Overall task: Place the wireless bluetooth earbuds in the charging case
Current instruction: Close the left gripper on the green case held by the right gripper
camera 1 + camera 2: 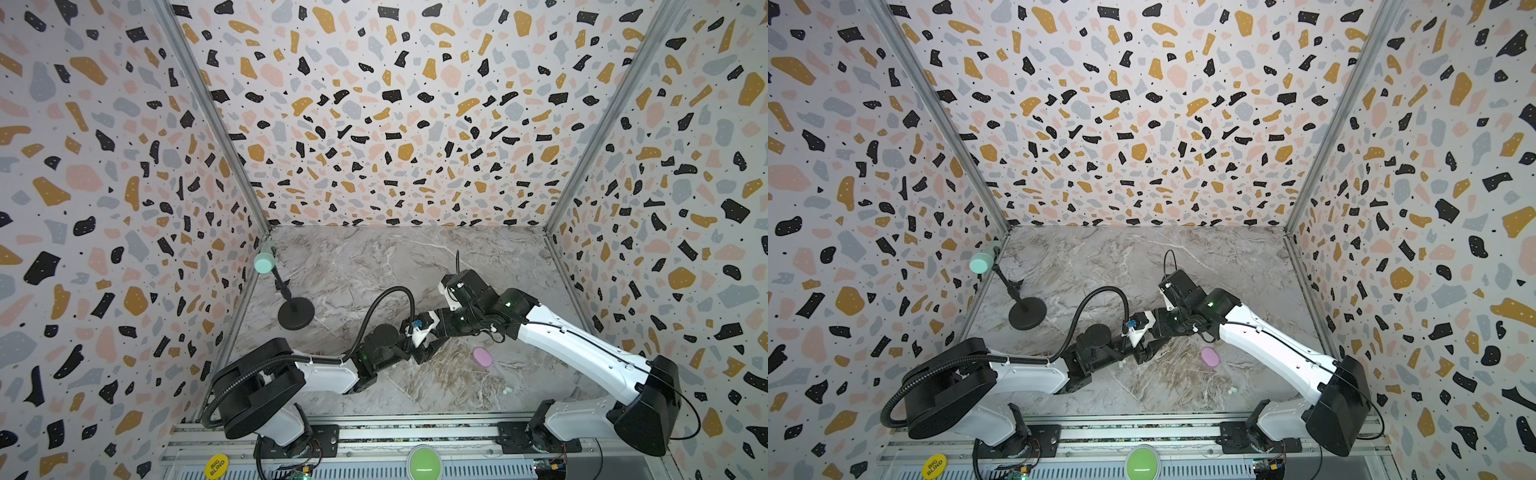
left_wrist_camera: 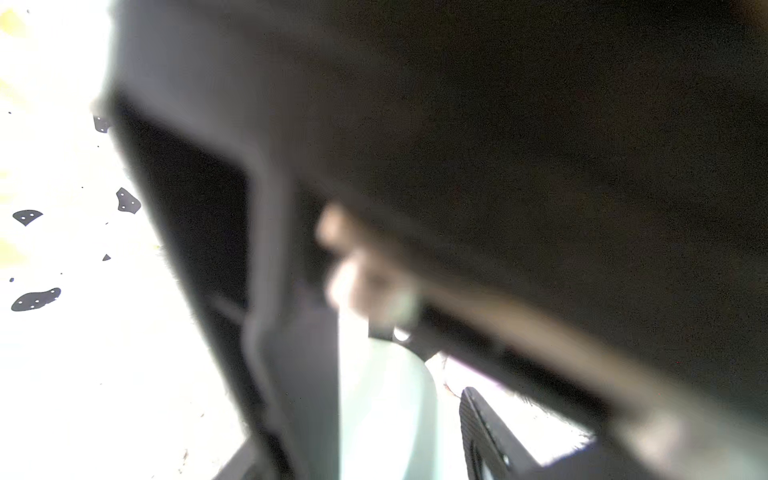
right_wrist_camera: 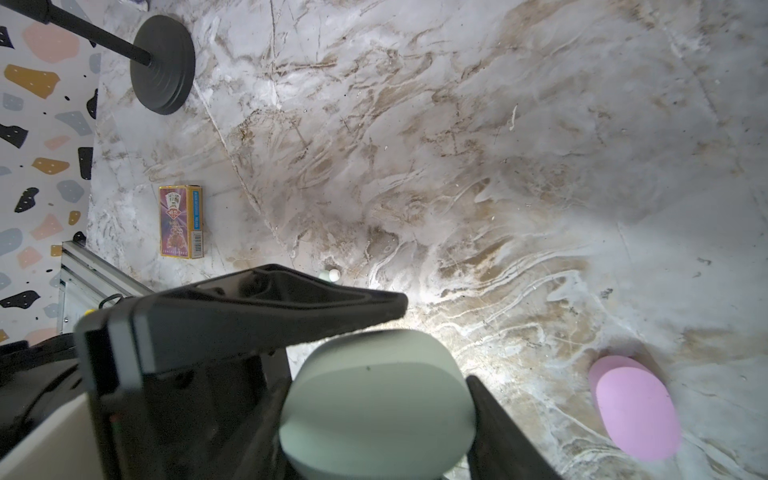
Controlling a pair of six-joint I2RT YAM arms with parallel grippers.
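A pale mint charging case (image 3: 376,386), its lid down, is held above the marble floor with my right gripper (image 3: 380,419) shut on its two sides. My left gripper (image 2: 399,403) meets it at mid-floor (image 1: 417,347). Its fingers stand apart around the mint case (image 2: 382,415), and a bright gap shows beside one finger (image 2: 486,432). Another left finger (image 3: 270,307) lies across the top of the case. Pale earbuds lie loose on the floor, a pair (image 1: 507,390) (image 1: 1232,390) near the front right and one (image 3: 332,274) (image 1: 1122,363) by the left arm. The left wrist view is badly blurred.
A shut lilac case (image 1: 482,357) (image 3: 636,409) lies on the floor to the right of the grippers. A black stand with a round base (image 1: 296,313) (image 3: 163,64) and a mint head stands at the left wall. A card box (image 3: 181,221) lies near the front rail.
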